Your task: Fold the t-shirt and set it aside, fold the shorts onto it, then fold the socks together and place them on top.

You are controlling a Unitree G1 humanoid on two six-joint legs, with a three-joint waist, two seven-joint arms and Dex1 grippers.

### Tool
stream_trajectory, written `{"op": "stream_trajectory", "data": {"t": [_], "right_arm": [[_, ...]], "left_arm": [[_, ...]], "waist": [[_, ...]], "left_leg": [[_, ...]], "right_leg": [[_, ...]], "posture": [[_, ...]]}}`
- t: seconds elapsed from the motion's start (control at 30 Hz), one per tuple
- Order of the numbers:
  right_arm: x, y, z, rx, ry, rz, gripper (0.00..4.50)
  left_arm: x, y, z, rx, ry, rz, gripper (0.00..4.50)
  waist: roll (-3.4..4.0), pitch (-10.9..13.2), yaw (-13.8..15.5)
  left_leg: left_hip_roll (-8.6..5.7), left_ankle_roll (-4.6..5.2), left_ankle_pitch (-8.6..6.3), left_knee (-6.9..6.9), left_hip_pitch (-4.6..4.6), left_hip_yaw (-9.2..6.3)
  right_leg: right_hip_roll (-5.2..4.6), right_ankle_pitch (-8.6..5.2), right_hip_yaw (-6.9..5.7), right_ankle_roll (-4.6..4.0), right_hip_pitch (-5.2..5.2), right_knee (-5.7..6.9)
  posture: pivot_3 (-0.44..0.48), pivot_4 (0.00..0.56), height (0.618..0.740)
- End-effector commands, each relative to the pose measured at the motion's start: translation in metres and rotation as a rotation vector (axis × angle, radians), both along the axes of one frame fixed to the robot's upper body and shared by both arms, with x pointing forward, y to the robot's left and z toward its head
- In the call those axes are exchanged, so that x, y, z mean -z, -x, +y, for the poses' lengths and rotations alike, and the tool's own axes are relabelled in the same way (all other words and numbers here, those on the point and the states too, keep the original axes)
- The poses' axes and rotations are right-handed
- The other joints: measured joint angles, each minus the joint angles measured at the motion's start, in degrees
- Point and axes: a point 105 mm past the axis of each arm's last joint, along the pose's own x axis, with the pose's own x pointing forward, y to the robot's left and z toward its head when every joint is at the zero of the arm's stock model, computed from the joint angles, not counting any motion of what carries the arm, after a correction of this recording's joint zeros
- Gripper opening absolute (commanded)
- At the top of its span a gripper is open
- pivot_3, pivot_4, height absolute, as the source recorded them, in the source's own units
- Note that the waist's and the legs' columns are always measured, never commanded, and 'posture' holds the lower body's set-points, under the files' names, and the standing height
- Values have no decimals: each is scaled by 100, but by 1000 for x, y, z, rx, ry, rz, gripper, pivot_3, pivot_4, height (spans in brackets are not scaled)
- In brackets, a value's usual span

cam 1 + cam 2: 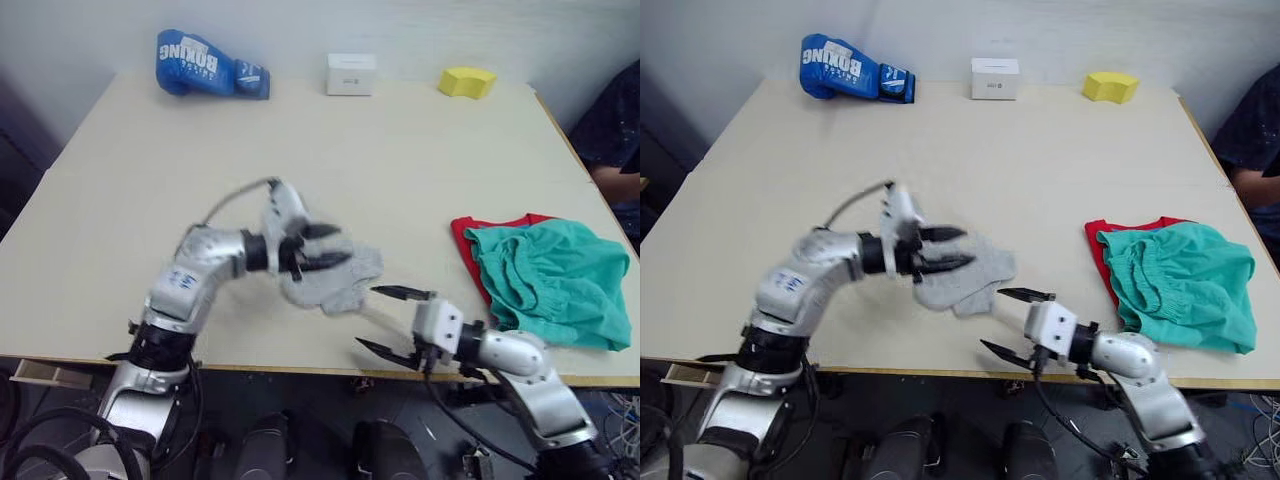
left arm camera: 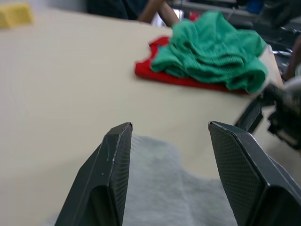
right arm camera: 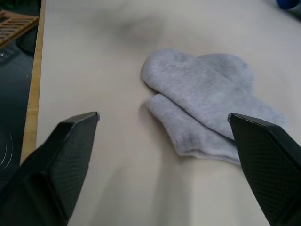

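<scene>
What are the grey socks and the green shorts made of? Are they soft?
The socks look like soft matte knit cloth, slightly fuzzy, lying limp and flat. The shorts look like a thin ribbed fabric, crumpled in loose folds, so probably soft too.

The shorts point(image 1: 548, 281) cover most of the t-shirt point(image 1: 463, 243), leaving a red strip on the side facing the right gripper point(image 1: 396, 323). The left gripper point(image 1: 322, 247) overlaps part of the socks point(image 1: 335, 275).

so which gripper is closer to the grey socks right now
Left. The left gripper is open right over the socks, fingers straddling them. The right gripper is open too, off to the side near the table edge, apart from them.
</scene>
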Motion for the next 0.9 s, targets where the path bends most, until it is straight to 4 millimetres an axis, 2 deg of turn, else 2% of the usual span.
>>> {"op": "stream_trajectory", "data": {"t": [0.03, 0.13, 0.23, 0.33, 0.43, 0.53, 0.6, 0.77, 0.9], "right_arm": [[-2, -18, 10, 30, 23, -74, 4500], [-1, -28, 14, 27, 51, -102, 4500], [6, -27, 17, -31, 102, -109, 3893], [10, -28, 18, -55, 114, -105, 2889], [10, -30, 16, -58, 116, -115, 1801], [12, -31, 15, -62, 122, -125, 730], [11, -32, 13, -72, 123, -131, 35], [4, -40, -7, -116, 165, -164, 0], [-4, -40, -19, -232, 161, -168, 0]], "left_arm": [[18, -26, 27, -124, -132, 22, 2710], [25, -41, 35, -192, -152, 87, 2710], [47, -51, 41, -238, -201, 162, 2750], [68, -53, 39, -239, -286, 189, 2750], [72, -55, 32, -254, -247, 213, 2750], [84, -53, 27, -255, -232, 251, 2131], [87, -50, 25, -243, -205, 285, 1536], [84, -29, 30, -201, -172, 323, 8], [81, -5, 40, -202, -192, 310, 8]], "waist": [[0, 0, -2], [-4, 3, 17], [-5, 2, 14], [-6, 2, -7], [-9, 4, -7], [-9, 4, -5], [-9, 4, -1], [-9, 4, -36], [-9, 4, -139]], "left_leg": [[0, 0, 0, 1, 4, 3], [1, 1, 0, 1, -5, 5], [1, 5, -2, 34, -52, -3], [0, 11, -5, 49, -58, 4], [5, 11, -6, 60, -59, 5], [4, 18, -11, 77, -57, 5], [2, 21, -13, 80, -57, 5], [5, 19, -15, 78, -55, 7], [8, 19, -16, 76, -52, 6]], "right_leg": [[3, 0, 0, 0, 1, 3], [4, 0, 3, 0, -11, 13], [6, 0, -3, 0, -41, 32], [5, 0, 2, 0, -48, 62], [8, 0, 3, 0, -49, 65], [2, 0, 9, 0, -47, 61], [-1, 0, 9, 0, -46, 63], [2, 0, 11, 0, -47, 66], [3, 0, 13, 0, -44, 65]], "posture": [[0, 150, 740], [0, 150, 740], [0, 150, 740], [0, 150, 740], [0, 150, 740], [0, 150, 740], [0, 150, 740], [0, 150, 740], [0, 150, 740]]}}
